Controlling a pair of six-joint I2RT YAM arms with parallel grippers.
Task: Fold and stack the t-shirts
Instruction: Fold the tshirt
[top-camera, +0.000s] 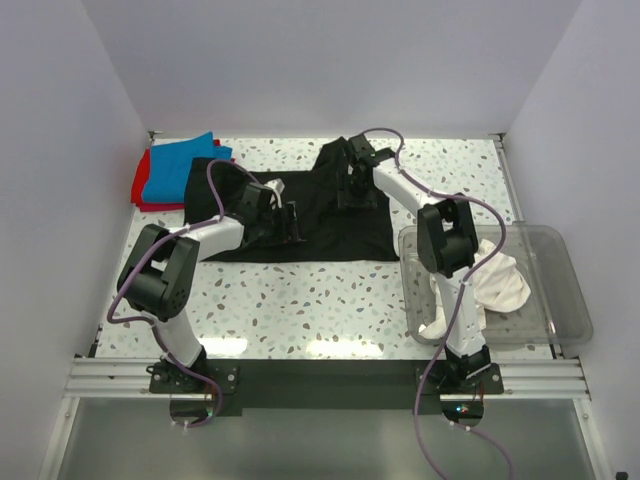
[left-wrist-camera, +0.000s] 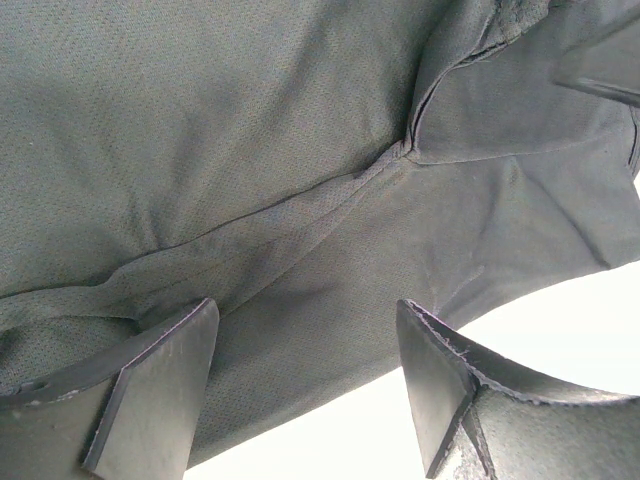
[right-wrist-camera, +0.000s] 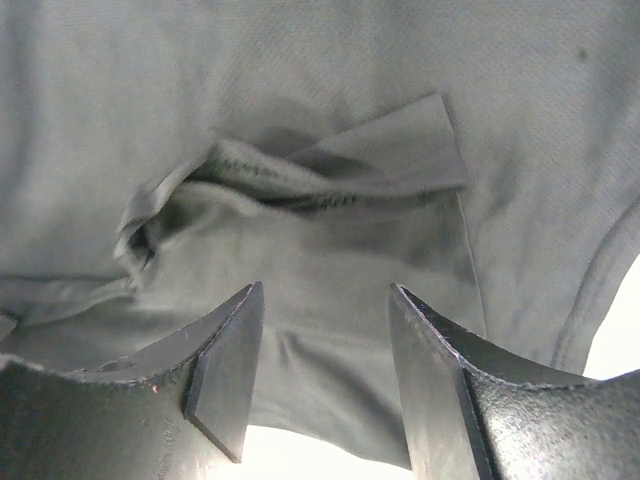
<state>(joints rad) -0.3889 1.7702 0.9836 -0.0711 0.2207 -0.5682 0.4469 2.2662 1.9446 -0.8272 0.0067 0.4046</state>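
A plain black t-shirt lies spread flat across the middle of the table. My left gripper hangs low over its left part. In the left wrist view the left gripper is open, with the shirt's hem edge and a seam between and beyond the fingers. My right gripper is over the shirt's far right part. In the right wrist view the right gripper is open, straddling a hem, with a folded flap of the cloth just ahead.
A bright blue t-shirt lies folded on a red one at the back left corner. A clear plastic bin at the right holds crumpled white t-shirts. White walls close the table on three sides.
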